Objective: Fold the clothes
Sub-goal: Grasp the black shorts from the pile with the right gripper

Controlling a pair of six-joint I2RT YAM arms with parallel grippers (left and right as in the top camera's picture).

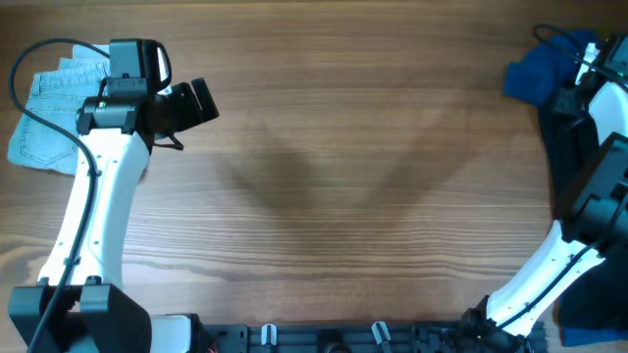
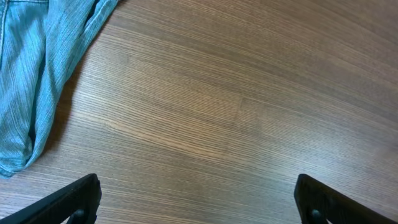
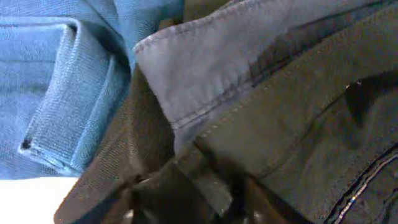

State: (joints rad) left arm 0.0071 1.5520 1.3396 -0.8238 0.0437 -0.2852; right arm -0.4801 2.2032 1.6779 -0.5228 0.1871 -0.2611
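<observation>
Light-blue denim shorts (image 1: 49, 113) lie crumpled at the table's far left; they also show in the left wrist view (image 2: 37, 74). My left gripper (image 1: 193, 102) hovers just right of them, over bare wood, open wide and empty (image 2: 199, 208). A royal-blue garment (image 1: 535, 78) sits at the far right edge and fills the left of the right wrist view (image 3: 56, 93). My right gripper (image 3: 189, 208) is buried in a clothes pile, its fingers closing on a fold of the black shorts (image 3: 298, 124) with the pale grey waistband (image 3: 205, 68).
The wooden table (image 1: 334, 176) spans the middle. The left arm (image 1: 93, 216) rises from the front left and the right arm (image 1: 579, 196) from the front right. A black rail (image 1: 324, 338) runs along the front edge.
</observation>
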